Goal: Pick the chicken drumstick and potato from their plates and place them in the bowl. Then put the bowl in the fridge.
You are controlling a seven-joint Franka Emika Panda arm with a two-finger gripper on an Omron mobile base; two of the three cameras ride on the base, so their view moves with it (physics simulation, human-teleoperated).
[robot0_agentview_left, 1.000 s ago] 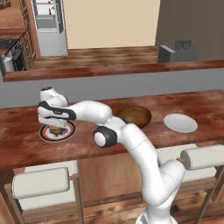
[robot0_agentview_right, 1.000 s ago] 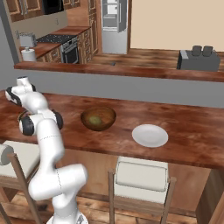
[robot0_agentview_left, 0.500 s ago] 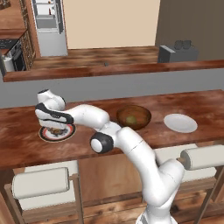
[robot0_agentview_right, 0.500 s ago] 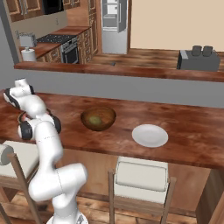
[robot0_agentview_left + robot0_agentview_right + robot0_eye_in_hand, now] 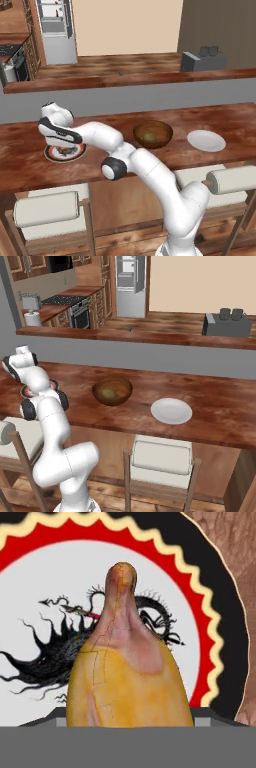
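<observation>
Hand view: drumstick lay between the gripper jaws, on the patterned plate.
Grip unconfirmed; squeezing its thick end squarely seemed best.

Wooden counter running across the foreground, with two pale cushioned stools standing beneath its near edge. Grey box-like piece of furniture standing beyond the raised ledge. Stove and wooden cabinets lining the far left wall; paper towel roll standing near them.
</observation>
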